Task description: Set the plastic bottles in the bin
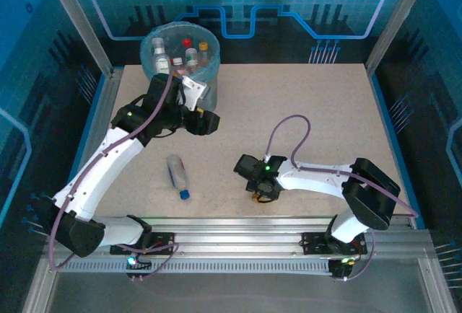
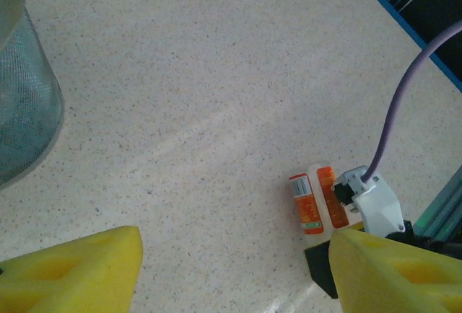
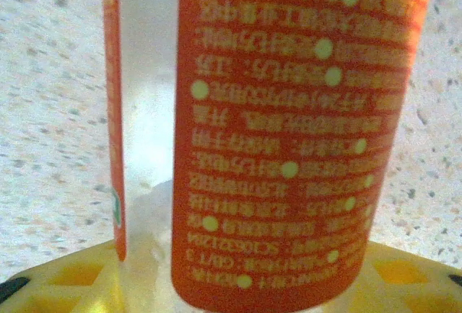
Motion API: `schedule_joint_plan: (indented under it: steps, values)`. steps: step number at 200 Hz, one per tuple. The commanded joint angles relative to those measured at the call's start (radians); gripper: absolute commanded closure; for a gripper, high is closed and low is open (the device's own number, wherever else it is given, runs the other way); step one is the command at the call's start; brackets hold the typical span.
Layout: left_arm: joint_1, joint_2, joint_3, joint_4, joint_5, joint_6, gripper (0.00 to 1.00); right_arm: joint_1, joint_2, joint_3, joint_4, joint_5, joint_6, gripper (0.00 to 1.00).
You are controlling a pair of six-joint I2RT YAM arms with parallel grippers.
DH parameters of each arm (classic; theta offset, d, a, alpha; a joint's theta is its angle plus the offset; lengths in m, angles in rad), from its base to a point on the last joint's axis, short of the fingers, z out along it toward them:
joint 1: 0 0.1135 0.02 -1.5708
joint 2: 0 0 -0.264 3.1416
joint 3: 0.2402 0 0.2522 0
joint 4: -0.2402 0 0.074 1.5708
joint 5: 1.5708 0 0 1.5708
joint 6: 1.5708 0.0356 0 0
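— Orange bottle (image 3: 289, 133) pressed right up to the right wrist lens, with yellow pads (image 3: 65, 278) low on either side of it. Is it gripped?

— Can't tell. The pads flank it, but nothing shows whether they pinch. From above, the right claw (image 1: 256, 182) sits low over it near the front edge of the surface (image 1: 310, 104). The left wrist view shows the bottle lying on its side under that claw.

— And the left claw (image 2: 237, 255)?

— Wide and holding nothing. It hangs just beside the bin (image 1: 209, 75), facing out across the surface toward the other arm.

— Where's the bin?

— Far left corner. Several bottles (image 1: 189, 53) are in it, red and white caps showing. One blue-cap bottle (image 1: 177, 174) lies loose on the surface, near the left arm and well apart from the orange one.

— So which step is this?

— The pick-up of the orange bottle, I'd say. By my count two are left to bin: this one and the blue-cap one.

— What does the next move need?

— A firm squeeze across the body first, since a round bottle on its side may roll out. Then a clean lift and a long carry to the far left. The left arm stands by the bin, so the right arm needs a path clear of it, high enough to pass the rim before letting go.
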Motion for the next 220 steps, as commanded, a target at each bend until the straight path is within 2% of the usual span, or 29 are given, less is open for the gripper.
schedule_joint_plan:
  steps: [1,34,78,116,166,188,220]
  values:
    - [0.019,-0.003,-0.005,0.079,0.066,-0.077,0.29,0.013,-0.05,0.063,-0.057,0.116,-0.135,0.42]
    - [0.029,0.011,0.025,0.139,0.155,-0.143,0.26,0.046,-0.155,0.092,0.016,0.229,-0.339,0.42]
    - [0.029,0.069,0.056,0.241,0.295,-0.212,0.25,0.047,-0.37,0.042,0.235,0.228,-0.618,0.48]
    - [0.029,0.139,0.144,0.276,0.391,-0.269,0.23,0.009,-0.509,0.052,0.245,0.203,-0.724,0.51]
    - [0.028,0.201,0.196,0.488,0.566,-0.455,0.22,-0.027,-0.636,0.09,0.258,0.177,-0.903,0.57]
    - [0.019,0.209,0.198,0.596,0.605,-0.525,0.22,-0.035,-0.665,0.115,0.273,0.151,-0.975,0.57]
    - [-0.017,0.212,0.206,0.657,0.604,-0.555,0.19,-0.039,-0.661,0.175,0.259,0.115,-1.019,0.6]
